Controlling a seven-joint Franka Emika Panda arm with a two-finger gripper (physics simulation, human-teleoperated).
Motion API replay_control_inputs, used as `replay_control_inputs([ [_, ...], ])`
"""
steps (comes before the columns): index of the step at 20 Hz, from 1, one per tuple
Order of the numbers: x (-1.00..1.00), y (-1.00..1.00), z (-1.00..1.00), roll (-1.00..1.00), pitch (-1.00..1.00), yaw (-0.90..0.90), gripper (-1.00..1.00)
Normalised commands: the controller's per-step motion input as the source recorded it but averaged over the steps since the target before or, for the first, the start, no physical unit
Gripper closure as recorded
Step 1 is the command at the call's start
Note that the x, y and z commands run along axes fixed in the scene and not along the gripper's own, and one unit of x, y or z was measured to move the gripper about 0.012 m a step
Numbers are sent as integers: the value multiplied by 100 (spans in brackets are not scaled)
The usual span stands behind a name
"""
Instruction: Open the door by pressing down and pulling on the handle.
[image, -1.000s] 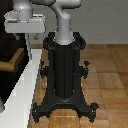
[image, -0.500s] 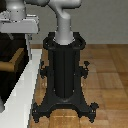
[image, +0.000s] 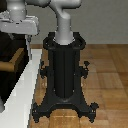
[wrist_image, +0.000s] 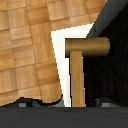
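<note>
While the grey claw (image: 29, 44) hung at the exterior view's upper left, its spread impossible to tell, the tan wooden bent lever handle (wrist_image: 80, 62) lay ungrasped against the dark brown-black door panel (wrist_image: 112, 75). Judged an approach step; next came descending onto the lever.

Floor: a wood parquet floor (image: 107, 70) in square blocks, tan and light brown.
On it: a black robot pedestal (image: 64, 75), its splayed feet resting on the wood.
</note>
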Motion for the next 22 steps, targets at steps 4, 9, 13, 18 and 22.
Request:
replay_control_inputs([
  [4, 25, 0, 0, 0, 0, 0, -100],
  [9, 0, -20, 0, 0, 0, 0, -100],
  [13, 0, -25, -25, 0, 0, 0, -100],
  [18, 0, -40, -80, 0, 0, 0, -100],
  [22, 0, -75, -75, 0, 0, 0, -100],
])
